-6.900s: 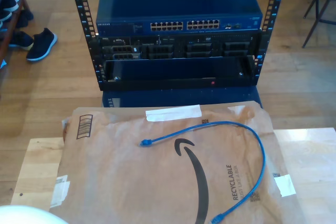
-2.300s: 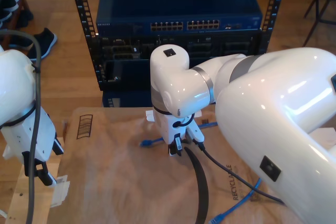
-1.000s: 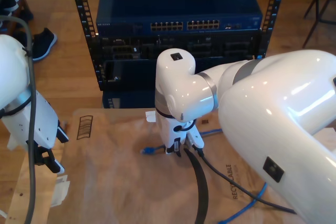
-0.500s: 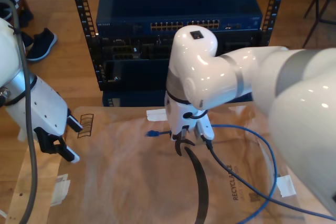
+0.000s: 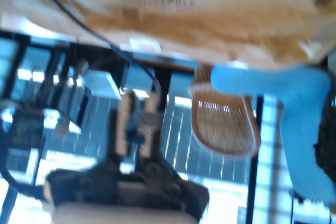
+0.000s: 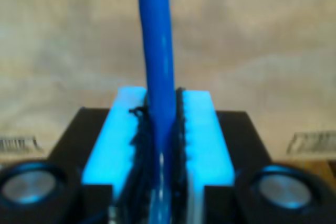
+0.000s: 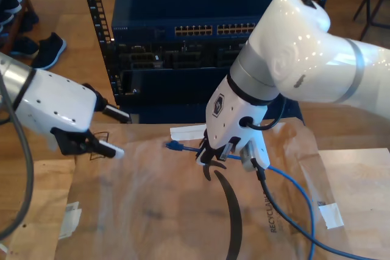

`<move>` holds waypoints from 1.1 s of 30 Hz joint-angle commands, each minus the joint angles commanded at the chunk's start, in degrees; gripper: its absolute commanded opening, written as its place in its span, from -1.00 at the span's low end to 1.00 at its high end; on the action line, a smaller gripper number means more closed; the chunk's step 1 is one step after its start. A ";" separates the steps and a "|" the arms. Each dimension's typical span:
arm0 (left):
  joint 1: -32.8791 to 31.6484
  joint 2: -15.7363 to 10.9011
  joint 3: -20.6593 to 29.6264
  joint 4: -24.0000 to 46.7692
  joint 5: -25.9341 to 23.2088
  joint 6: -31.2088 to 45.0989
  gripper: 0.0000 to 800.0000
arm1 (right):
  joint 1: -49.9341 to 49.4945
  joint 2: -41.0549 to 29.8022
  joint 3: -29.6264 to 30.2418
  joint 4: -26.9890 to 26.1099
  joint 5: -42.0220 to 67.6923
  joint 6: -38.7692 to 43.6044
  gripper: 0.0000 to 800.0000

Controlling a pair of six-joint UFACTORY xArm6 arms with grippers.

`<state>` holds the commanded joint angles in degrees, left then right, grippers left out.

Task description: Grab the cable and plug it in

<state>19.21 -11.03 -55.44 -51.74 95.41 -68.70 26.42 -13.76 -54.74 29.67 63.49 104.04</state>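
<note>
Grab done: my second claw (image 7: pixel 210 158) is clamped on the cable (image 7: pixel 291 182) just behind its plug (image 7: pixel 173 145), lifted above the brown mailer (image 7: pixel 152 211). My first claw (image 7: pixel 100 148) hangs beside the mailer (grip indiscernible). Plugging into the switch (image 7: pixel 207 28) remains.

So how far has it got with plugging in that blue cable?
Grabbing looks done: my second gripper is shut on the cable, lifting its plug off the brown paper mailer. My first gripper hangs apart from the cable. Left: pushing the plug into the switch ports.
</note>
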 joint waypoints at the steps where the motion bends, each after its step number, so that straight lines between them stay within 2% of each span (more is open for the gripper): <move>1: 0.09 0.00 -0.09 -0.88 0.26 0.26 0.93 | 0.18 0.00 -0.09 0.44 0.09 0.00 -1.00; 7: 0.18 0.00 0.62 -1.93 0.53 0.26 0.82 | 1.93 -0.53 -1.41 2.90 0.00 0.00 -1.00; 11: 0.09 -0.18 0.88 -1.93 2.73 0.35 0.75 | 2.02 -0.53 -2.37 2.99 0.00 0.00 -1.00; 14: 0.09 -0.44 0.97 -1.93 3.25 0.70 0.61 | 2.11 -0.53 -2.90 2.99 0.00 0.09 -1.00; 17: 0.09 -0.62 1.05 -1.93 3.25 0.79 0.39 | 2.11 -0.44 -2.90 2.99 0.00 0.09 -1.00; 20: 0.09 -0.70 1.05 -1.93 3.52 0.79 0.37 | 2.20 -0.44 -2.90 2.99 0.00 0.09 -1.00; 24: 0.09 -0.70 1.05 -2.02 6.86 2.20 0.33 | 2.29 -0.35 -3.16 3.08 0.00 0.18 -1.00; 33: 0.18 -1.93 2.37 -2.02 7.12 4.48 0.17 | 2.20 -0.18 -3.08 3.08 -0.09 0.18 -1.00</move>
<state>19.38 -12.97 -53.07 -53.76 102.53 -64.22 28.62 -13.93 -57.81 32.75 63.41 104.22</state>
